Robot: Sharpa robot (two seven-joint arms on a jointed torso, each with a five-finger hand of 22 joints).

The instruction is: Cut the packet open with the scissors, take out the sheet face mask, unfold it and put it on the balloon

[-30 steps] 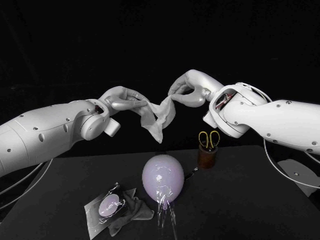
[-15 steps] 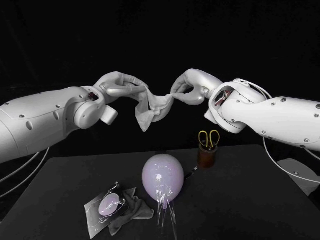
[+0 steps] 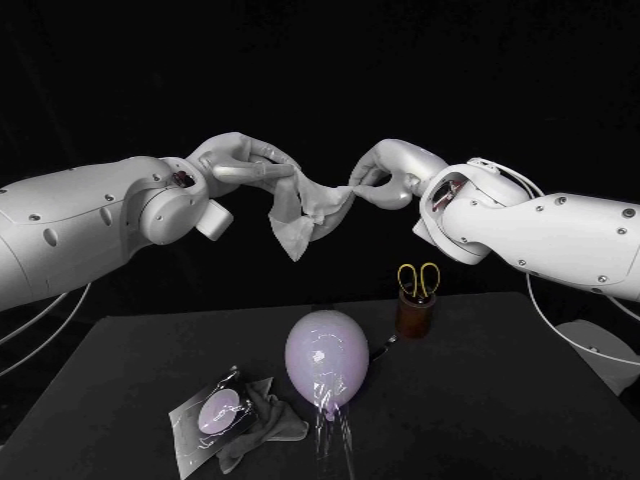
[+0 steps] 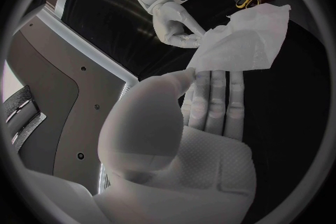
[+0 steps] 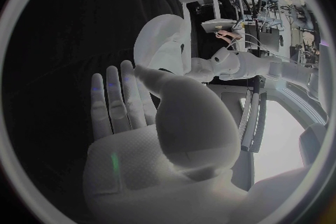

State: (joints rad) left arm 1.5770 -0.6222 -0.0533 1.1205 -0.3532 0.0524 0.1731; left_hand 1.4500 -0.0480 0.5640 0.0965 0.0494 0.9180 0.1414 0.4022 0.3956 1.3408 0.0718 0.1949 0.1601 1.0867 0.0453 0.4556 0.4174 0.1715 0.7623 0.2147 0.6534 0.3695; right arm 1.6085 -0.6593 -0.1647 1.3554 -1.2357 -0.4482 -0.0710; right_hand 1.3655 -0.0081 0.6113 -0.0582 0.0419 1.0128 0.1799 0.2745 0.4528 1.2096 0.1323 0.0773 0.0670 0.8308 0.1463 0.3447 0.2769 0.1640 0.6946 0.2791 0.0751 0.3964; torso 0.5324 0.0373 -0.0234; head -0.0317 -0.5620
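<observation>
Black table (image 3: 479, 400), black backdrop. Near left: packet (image 3: 216, 415) flat on the table, lying open. Just right of it, mid-table: pale purple balloon (image 3: 326, 355) lying on its side. Behind the balloon to the right: brown holder (image 3: 414, 315) upright, with yellow-handled scissors (image 3: 418, 275) standing in it, handles up.

Above the far edge of the table, both hands are up in the air with the face mask (image 3: 303, 210) strung between them, well clear of the balloon. Left hand (image 3: 241, 160) pinches the mask's left edge: in the left wrist view its fingers (image 4: 217, 95) lie straight and together, thumb across them, sheet at the tips. Right hand (image 3: 378, 175) pinches the right edge, fingers curled in on it. The mask is crumpled and only partly spread, its loose lower corner hanging down.
</observation>
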